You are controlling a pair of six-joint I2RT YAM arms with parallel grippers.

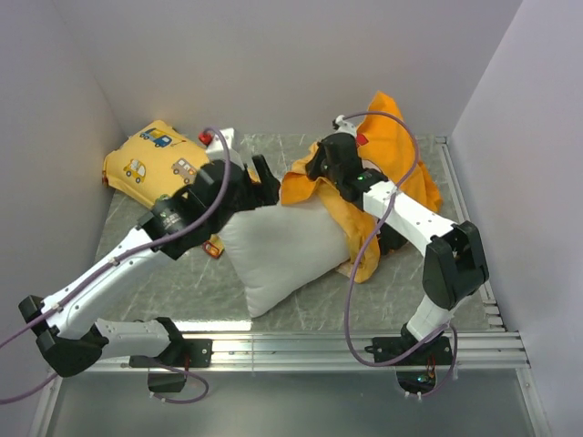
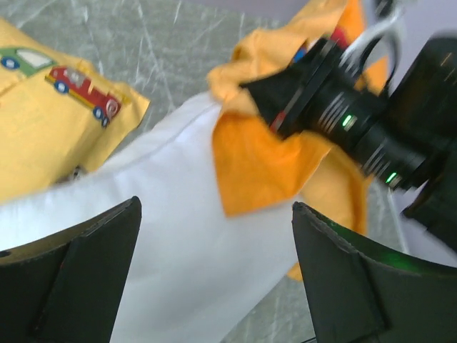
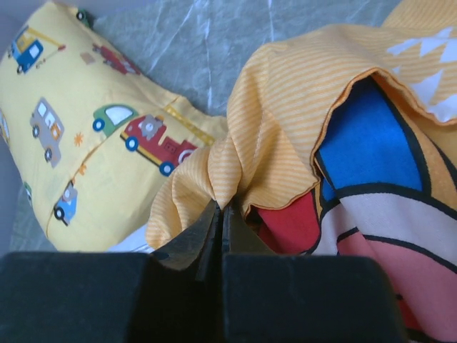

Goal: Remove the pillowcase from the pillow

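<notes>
The pillowcase (image 3: 285, 107) was orange with fine paler stripes. Its print showed blue, red and pinkish patches outlined in black, plus white triangles. The pillow (image 1: 282, 250) was plain white. The small yellow pillow (image 3: 86, 143) carried little red, green, blue and grey vehicles. The table (image 1: 196, 287) was grey, marbled with pale veins.

You are looking at an orange cloth pillowcase (image 3: 285, 107) that is showing a fine striped weave, matt and softly creased. The plump white cloth pillow (image 1: 282, 250) is reading smooth and matt. The small yellow car-print pillow (image 3: 78, 143) is looking like matt woven cotton. The grey marbled table (image 2: 164, 43) is giving off a faint sheen. The left gripper (image 2: 216, 207) fingers (image 2: 78, 279) are showing as matt black plastic, and the silver metal rails (image 1: 364, 344) are looking brushed.
</notes>
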